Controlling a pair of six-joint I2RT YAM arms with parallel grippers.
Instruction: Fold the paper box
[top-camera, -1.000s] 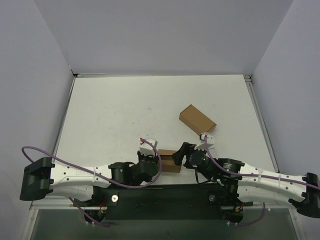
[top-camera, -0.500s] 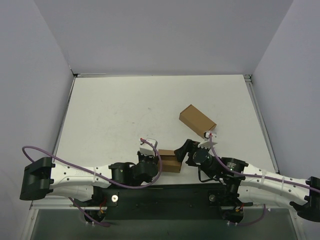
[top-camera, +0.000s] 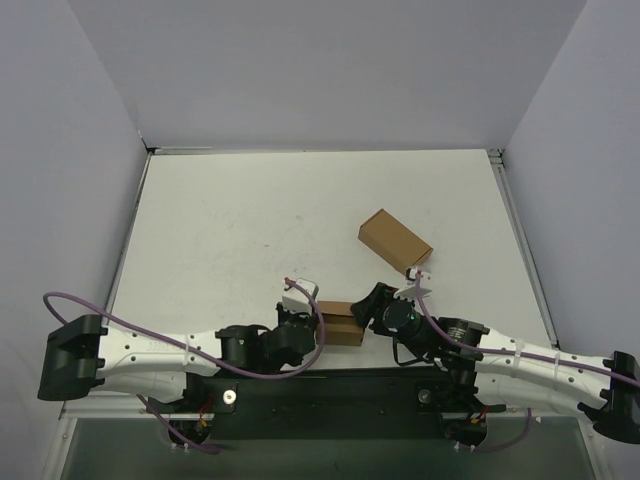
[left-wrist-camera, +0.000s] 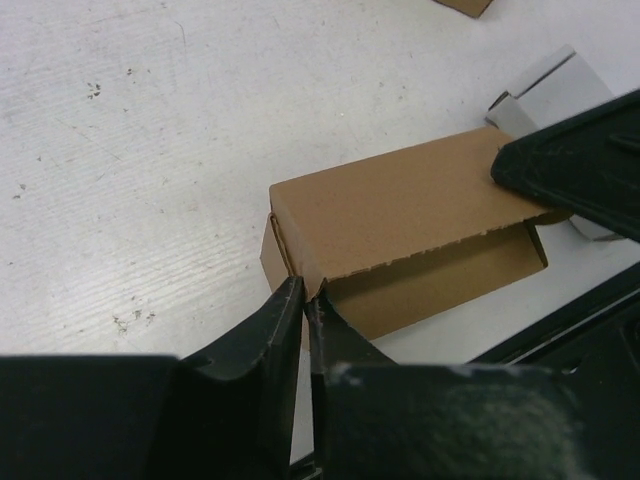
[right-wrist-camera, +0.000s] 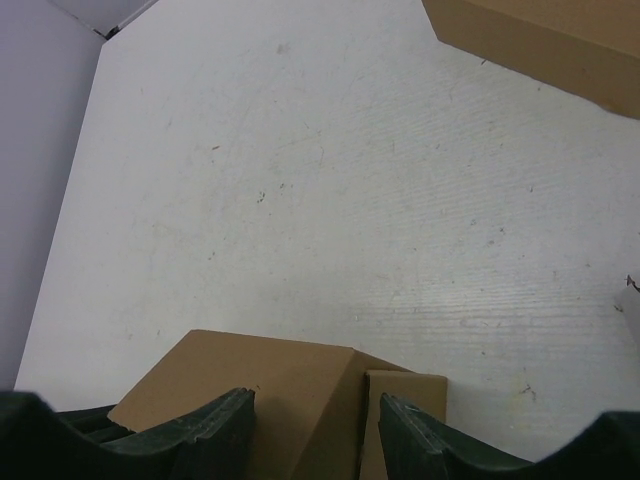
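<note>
The paper box is a small brown carton lying near the table's front edge, between my two grippers. In the left wrist view its lid stands slightly raised along the front. My left gripper pinches the lid's near corner, its jaws almost together; from above it is at the box's left end. My right gripper is at the right end. Its jaws stand open astride the box's end, and one of its fingers rests on the lid's far corner.
A longer brown carton lies behind and to the right of the box, and shows at the top of the right wrist view. A white-grey block shows behind the right finger. The black base rail runs just in front.
My right gripper has stayed at the box's right end and its jaws have narrowed. The left gripper has stayed at the box's left corner. The box has barely shifted.
</note>
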